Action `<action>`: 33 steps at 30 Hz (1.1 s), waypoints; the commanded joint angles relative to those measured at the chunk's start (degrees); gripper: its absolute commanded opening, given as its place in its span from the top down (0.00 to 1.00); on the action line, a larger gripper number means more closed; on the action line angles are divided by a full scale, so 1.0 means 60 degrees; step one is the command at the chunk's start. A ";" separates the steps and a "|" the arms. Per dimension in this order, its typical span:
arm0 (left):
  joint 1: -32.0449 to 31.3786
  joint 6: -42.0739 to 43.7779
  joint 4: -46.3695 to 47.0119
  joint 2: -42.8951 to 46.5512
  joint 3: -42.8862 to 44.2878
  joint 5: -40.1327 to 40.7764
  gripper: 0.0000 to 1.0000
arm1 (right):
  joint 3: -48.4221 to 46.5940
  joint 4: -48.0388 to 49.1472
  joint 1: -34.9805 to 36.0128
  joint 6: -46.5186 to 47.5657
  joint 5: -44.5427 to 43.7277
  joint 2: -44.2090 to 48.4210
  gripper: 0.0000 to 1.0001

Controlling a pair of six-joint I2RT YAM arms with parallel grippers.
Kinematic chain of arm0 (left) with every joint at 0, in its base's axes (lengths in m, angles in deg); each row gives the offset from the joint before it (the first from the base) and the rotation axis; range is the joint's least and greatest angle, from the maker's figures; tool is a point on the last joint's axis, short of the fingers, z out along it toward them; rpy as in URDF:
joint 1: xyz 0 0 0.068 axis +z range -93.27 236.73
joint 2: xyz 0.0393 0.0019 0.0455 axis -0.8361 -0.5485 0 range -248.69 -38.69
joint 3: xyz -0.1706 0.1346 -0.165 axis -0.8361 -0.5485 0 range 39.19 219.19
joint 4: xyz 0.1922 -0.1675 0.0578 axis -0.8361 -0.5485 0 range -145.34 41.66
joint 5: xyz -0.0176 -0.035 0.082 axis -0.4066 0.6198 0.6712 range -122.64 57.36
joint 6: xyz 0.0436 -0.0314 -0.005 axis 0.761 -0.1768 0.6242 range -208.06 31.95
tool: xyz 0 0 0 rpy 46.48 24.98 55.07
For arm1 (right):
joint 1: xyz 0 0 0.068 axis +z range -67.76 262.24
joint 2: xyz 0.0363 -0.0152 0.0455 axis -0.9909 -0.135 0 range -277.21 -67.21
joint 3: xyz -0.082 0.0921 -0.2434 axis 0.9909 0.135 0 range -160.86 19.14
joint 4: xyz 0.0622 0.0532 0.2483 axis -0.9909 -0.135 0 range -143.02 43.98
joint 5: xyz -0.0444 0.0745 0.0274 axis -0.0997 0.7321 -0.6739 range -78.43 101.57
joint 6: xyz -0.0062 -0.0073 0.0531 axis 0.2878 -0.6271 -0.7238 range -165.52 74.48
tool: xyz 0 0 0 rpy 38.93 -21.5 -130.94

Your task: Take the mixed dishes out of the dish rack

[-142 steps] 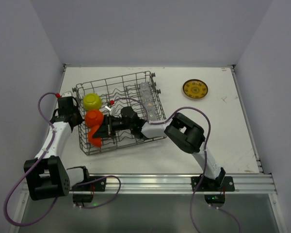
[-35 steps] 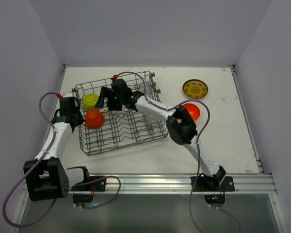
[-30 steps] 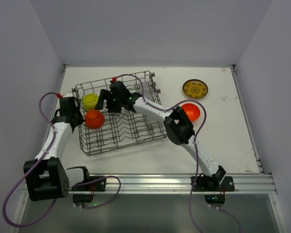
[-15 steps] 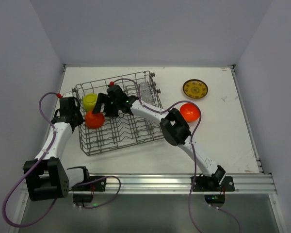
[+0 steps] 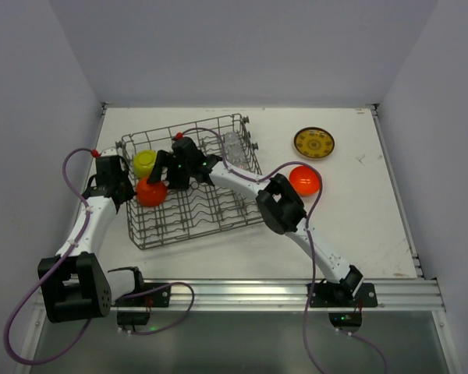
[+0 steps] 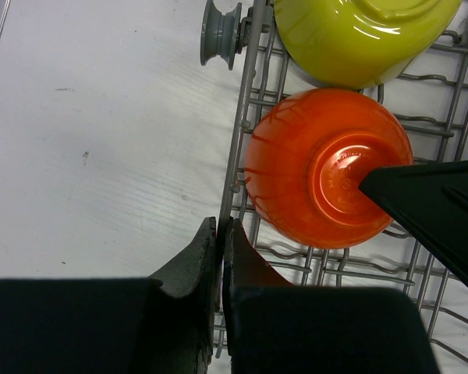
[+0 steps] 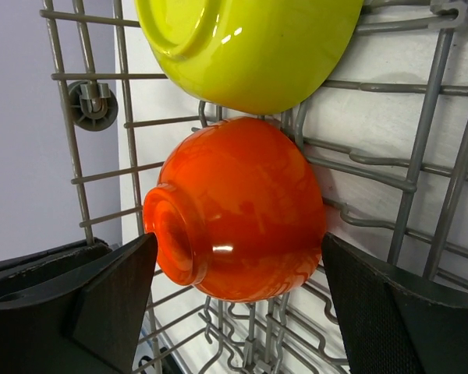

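The left gripper, fingers together, is at the left wall of the grey wire dish rack; its wrist view alone shows unreadable lettering on the foot of the upturned orange bowl inside it. The right arm stretches left across the rack, its right gripper spread wide astride that bowl. Only the overhead view shows a second orange bowl on the white table.

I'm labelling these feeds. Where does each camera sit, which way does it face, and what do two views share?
Top external: above and behind the robot, looking down on the dish rack and both arms.
Left wrist: looks down past the shut left claw at the rack's edge.
Right wrist: looks into the rack between the fingers of the open right claw.
Shared: both wrist views show the orange bowl and the lime-yellow bowl.
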State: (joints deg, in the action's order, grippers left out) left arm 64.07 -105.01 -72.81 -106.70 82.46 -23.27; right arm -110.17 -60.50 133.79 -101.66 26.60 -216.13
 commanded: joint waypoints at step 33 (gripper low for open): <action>-0.0036 -0.0134 0.0123 -0.0003 0.0084 -0.0096 1.00 | 0.1395 0.3202 0.0197 -0.0590 0.1524 0.0679 0.13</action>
State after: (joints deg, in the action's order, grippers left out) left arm 64.09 -105.01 -73.12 -106.70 82.46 -23.47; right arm -103.68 -45.24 133.95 -105.20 33.66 -217.72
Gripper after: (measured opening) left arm 0.031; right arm 0.874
